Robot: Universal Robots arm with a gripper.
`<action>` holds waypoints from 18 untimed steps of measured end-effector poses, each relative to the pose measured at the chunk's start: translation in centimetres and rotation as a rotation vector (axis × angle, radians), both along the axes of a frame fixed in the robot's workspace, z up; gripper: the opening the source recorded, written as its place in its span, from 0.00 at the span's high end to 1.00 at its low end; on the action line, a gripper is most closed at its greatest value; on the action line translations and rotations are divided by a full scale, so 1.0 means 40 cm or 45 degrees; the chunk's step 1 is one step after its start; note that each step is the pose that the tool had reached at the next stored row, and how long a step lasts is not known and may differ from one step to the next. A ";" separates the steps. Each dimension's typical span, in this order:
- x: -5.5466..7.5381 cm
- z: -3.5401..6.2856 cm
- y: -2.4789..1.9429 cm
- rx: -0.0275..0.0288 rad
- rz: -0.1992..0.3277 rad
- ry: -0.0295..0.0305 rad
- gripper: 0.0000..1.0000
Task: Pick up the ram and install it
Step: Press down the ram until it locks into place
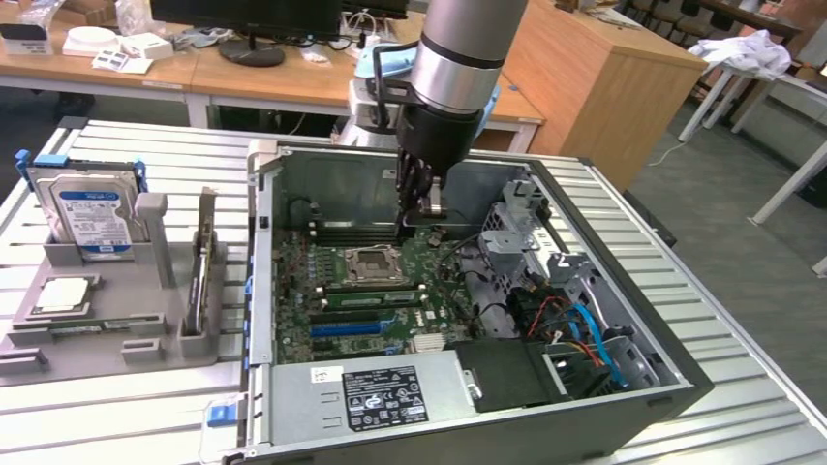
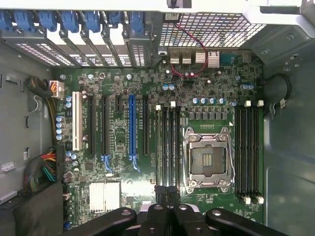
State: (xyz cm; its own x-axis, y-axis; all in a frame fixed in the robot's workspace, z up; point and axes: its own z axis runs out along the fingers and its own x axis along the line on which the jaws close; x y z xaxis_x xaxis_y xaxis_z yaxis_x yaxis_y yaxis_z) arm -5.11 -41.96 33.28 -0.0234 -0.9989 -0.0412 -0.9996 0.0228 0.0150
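The ram (image 1: pixel 200 266) is a long thin stick standing on edge in a slot of the grey holder (image 1: pixel 155 344), at the exterior view's left, outside the computer. My gripper (image 1: pixel 431 213) hangs inside the open PC case (image 1: pixel 672 383), over the motherboard (image 1: pixel 387 310) just beyond the empty CPU socket (image 1: pixel 375 262). Its fingers are shut and I see nothing between them. In the wrist view the shut gripper (image 2: pixel 167 189) sits over one end of the dark memory slots (image 2: pixel 167 142) beside the CPU socket (image 2: pixel 207 160). A second bank of memory slots (image 2: pixel 248 152) lies on the socket's other side.
The holder also carries a silver blue-labelled hard drive (image 1: pixel 93 218), a square CPU chip (image 1: pixel 62 295) and a short green strip (image 1: pixel 91 327). A power supply (image 1: pixel 382 392), coloured cables (image 1: pixel 582 334) and a drive cage (image 1: pixel 517 228) crowd the case. Desks stand behind.
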 end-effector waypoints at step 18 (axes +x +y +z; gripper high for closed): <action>0.000 0.000 0.000 -0.0001 -0.213 0.0000 0.89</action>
State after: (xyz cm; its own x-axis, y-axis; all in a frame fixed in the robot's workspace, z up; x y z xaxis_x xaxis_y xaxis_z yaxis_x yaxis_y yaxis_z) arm -5.11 -41.96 33.27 -0.1898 -0.9810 -0.0411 -0.9818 0.1893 0.0150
